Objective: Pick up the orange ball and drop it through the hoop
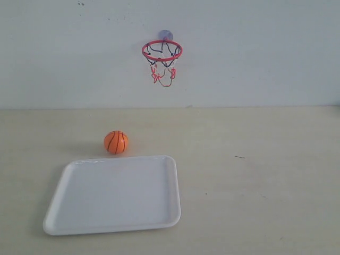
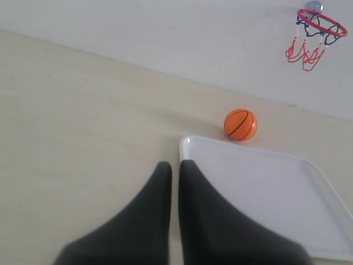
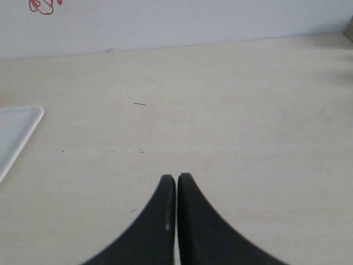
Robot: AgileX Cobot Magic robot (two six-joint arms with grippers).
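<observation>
The orange ball (image 1: pixel 116 142) rests on the table just behind the middle of the white tray's far edge; the left wrist view has the ball (image 2: pixel 240 124) well ahead of my fingers. The hoop (image 1: pixel 162 50), a red ring with a string net, hangs from a bluish suction cup on the wall above; it shows as the hoop (image 2: pixel 321 23) in the left wrist view. Only a scrap of red net (image 3: pixel 41 6) enters the right wrist view. My left gripper (image 2: pixel 176 164) is shut and empty short of the tray. My right gripper (image 3: pixel 176 178) is shut and empty above bare table. Neither arm appears in the exterior view.
A flat white tray (image 1: pixel 114 228) lies at the front left of the beige table, its corner (image 3: pixel 33 113) also reaching into the right wrist view. A pale wall (image 1: pixel 255 53) closes off the back of the table.
</observation>
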